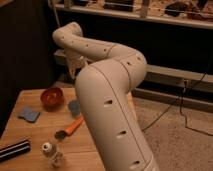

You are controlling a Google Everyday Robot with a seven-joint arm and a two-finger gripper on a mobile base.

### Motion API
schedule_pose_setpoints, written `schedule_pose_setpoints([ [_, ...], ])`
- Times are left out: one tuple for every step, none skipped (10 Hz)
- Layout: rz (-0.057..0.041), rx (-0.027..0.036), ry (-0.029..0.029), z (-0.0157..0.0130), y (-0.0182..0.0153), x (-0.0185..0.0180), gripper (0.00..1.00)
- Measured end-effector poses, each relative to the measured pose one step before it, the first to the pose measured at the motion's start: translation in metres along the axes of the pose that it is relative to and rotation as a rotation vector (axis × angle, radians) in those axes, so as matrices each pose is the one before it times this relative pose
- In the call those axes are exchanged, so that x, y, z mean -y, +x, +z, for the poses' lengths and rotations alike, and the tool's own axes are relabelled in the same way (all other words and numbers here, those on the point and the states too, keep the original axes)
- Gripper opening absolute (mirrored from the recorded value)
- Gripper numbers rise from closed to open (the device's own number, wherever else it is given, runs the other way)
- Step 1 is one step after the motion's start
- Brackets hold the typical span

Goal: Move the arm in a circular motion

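Note:
The arm is a very large off-white tube with small dark holes. It rises from the bottom middle of the camera view, bends at an elbow and reaches left to a rounded wrist. The gripper hangs down from that wrist, above the far edge of the wooden table and just behind the red bowl. It holds nothing that I can see.
On the table are a red bowl, a blue sponge, a grey-blue cup partly behind the arm, an orange carrot-like piece, a small white bottle and a black bar. Shelving runs behind; cables lie on the floor at the right.

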Motion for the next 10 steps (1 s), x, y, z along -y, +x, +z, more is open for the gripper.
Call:
schedule_pose_setpoints([
  [-0.05861,0.00292,-0.00682,-0.00350,0.01427,-0.01756,0.65],
  [-0.05544,0.00200,-0.01100,-0.00283,0.01832,-0.01788,0.65],
  [-0.05392,0.00331,-0.02557,-0.00233,0.02236,-0.02049,0.65],
  [-0.02695,0.00372,-0.02115,-0.00071,0.01399,-0.01358,0.65],
  [-0.03362,-0.00251,-0.02839,0.00185,0.01766,-0.01650,0.65],
  [-0.03202,-0.00727,-0.01925,0.00460,0.01533,-0.01354,0.65],
  [-0.04707,-0.01199,-0.01905,0.00580,0.01870,-0.01542,0.65],
  [-0.03641,-0.01564,-0.01037,0.00614,0.01862,-0.00751,0.65],
  [-0.01360,-0.01159,-0.00242,0.00355,0.01361,0.00002,0.65],
  [-0.00484,-0.02212,-0.00117,0.00461,0.02407,0.00297,0.65],
])
